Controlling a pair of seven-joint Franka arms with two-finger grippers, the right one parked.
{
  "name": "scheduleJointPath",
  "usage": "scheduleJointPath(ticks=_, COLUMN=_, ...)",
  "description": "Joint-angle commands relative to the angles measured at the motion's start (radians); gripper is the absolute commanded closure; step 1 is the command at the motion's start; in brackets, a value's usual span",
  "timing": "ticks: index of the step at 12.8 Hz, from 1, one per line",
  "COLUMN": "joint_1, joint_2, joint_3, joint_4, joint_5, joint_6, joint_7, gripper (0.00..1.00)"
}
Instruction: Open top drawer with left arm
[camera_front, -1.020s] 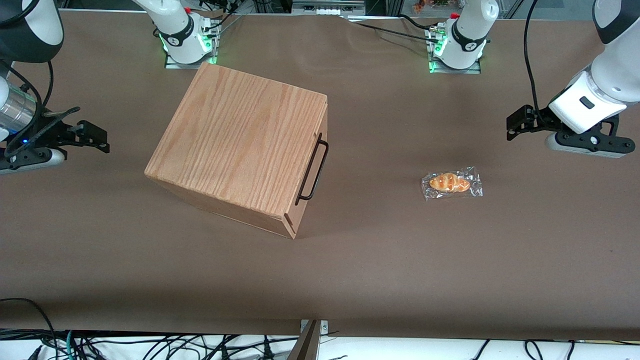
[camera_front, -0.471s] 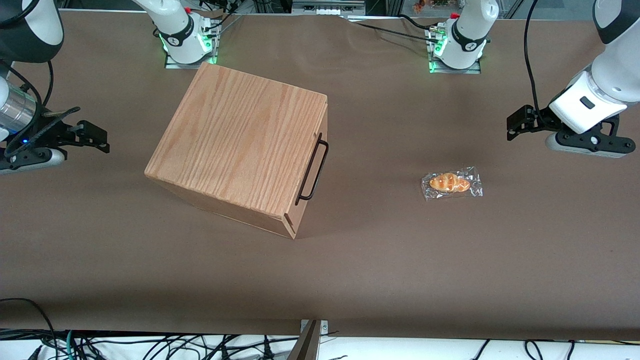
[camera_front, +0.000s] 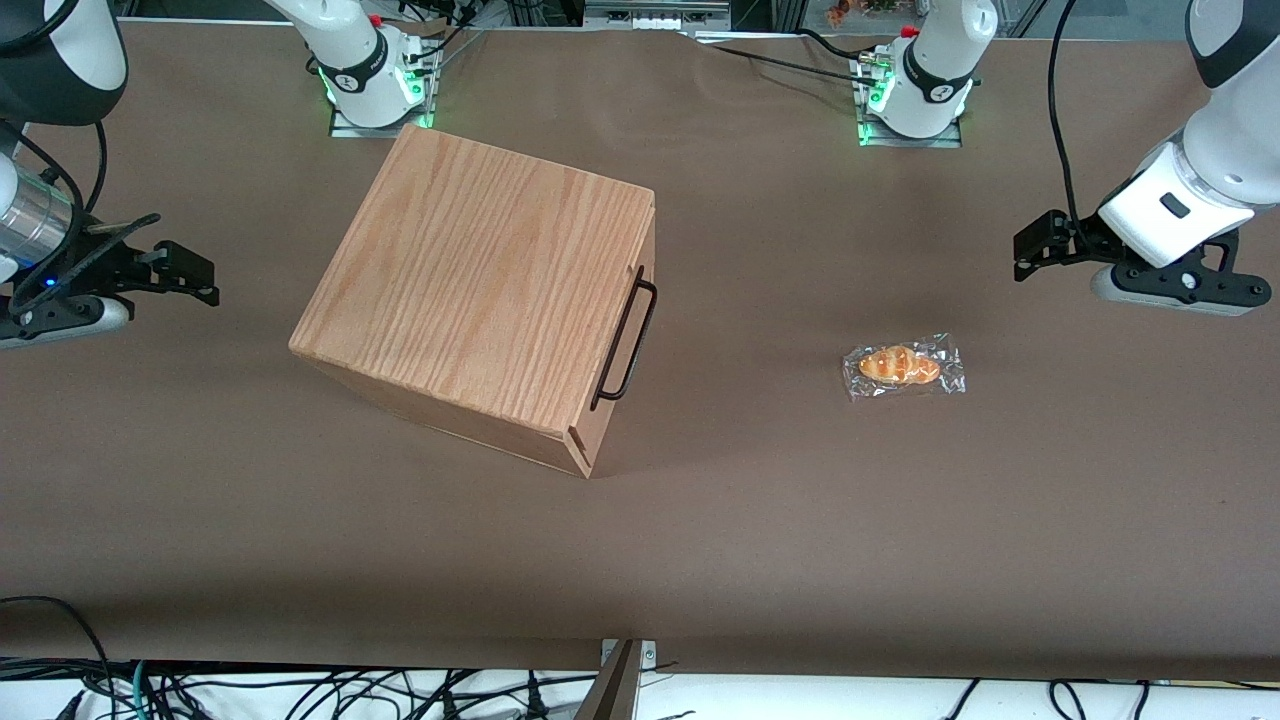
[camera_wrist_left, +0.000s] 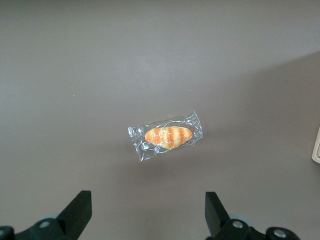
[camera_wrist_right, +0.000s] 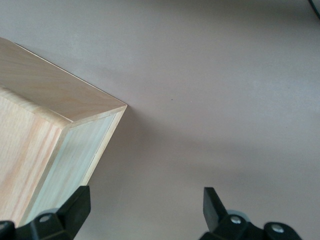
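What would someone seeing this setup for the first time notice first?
Probably the oak-grain cabinet sitting askew on the brown table, its top drawer shut, the black bar handle facing the working arm's end. Next, a wrapped bread roll lies alone between cabinet and left arm's gripper, which hovers open, far from the handle.

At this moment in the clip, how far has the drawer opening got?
Nothing looks done yet: the shallow light-wood top drawer sits flush in the oak-grain cabinet, its thin black bar handle untouched. In hand: the white left arm's black claw hangs open above the table toward the working arm's end, apart from the cabinet, with a plastic-wrapped bread roll below it. Left: reach the handle, grip it and pull.
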Motion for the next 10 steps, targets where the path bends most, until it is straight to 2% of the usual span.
scheduleJointPath(ticks=1, joint_1=-0.008, joint_2=-0.009, joint_3=0.01, joint_4=-0.007, joint_5=-0.014, joint_6=0.001, joint_7=-0.002, gripper=0.0)
scheduleJointPath(ticks=10, joint_1=-0.026, joint_2=0.045, joint_3=-0.014, joint_4=-0.002, joint_5=-0.026, joint_6=-0.022, joint_7=0.002, gripper=0.0)
